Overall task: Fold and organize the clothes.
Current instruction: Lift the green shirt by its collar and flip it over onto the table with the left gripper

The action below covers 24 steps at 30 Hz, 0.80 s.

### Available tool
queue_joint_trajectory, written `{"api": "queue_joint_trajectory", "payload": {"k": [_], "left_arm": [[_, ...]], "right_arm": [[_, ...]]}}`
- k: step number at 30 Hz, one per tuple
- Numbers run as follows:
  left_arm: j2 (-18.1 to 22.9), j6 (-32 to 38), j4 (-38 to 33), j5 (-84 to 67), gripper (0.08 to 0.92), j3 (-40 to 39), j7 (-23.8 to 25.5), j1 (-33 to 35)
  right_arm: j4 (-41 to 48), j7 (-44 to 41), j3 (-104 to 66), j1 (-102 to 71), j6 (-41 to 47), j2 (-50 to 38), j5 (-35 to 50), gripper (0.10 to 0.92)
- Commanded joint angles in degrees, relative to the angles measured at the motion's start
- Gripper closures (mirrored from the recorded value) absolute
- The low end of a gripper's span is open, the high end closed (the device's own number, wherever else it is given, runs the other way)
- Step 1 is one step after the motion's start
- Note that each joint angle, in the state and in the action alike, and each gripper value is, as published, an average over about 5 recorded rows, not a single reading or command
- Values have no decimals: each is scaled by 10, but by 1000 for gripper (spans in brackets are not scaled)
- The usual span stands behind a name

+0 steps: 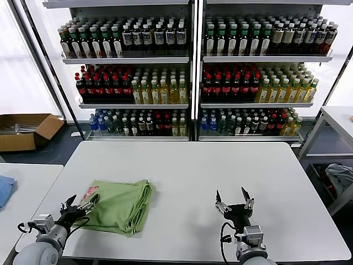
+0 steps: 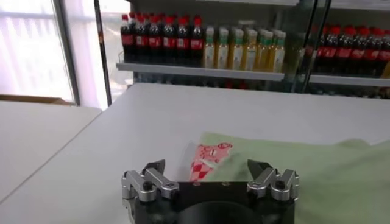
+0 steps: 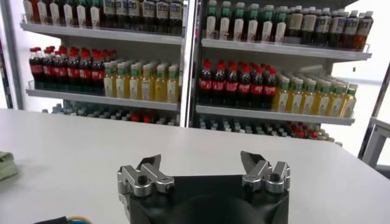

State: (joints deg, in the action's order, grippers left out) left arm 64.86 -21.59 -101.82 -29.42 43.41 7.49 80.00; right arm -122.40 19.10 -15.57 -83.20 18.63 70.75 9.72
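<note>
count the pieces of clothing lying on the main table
1: a folded green polo shirt on the white table's near-left part, just ahead of the open left gripper. Nothing visible suggests another beneath it.

Polo shirt (image 3: 6, 164) cut off at right wrist view edge; bottle labels (image 1: 165, 33) unreadable

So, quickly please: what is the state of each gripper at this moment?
Left gripper: open, holding nothing, at the left edge of the folded light green polo shirt.
Right gripper: open, holding nothing, over the bare white table.
</note>
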Motion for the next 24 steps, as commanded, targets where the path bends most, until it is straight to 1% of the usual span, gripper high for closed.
{"api": "queue_joint_trajectory", "payload": {"k": [1, 7, 10, 13, 24], "left_arm": [[4, -8, 24, -19, 177, -2, 8, -2], [10, -10, 26, -8, 177, -9, 15, -1], [14, -10, 25, -4, 200, -10, 18, 0], [17, -8, 24, -1, 268, -11, 21, 2], [29, 4, 19, 13, 588, -8, 13, 2]], "right_arm": [[-2, -1, 1, -3, -1, 0, -2, 203], [-2, -1, 0, -6, -2, 0, -2, 203], [-1, -1, 1, -7, -4, 1, -2, 203], [1, -1, 1, -7, -5, 2, -3, 203], [-1, -1, -1, -1, -4, -3, -1, 203]]}}
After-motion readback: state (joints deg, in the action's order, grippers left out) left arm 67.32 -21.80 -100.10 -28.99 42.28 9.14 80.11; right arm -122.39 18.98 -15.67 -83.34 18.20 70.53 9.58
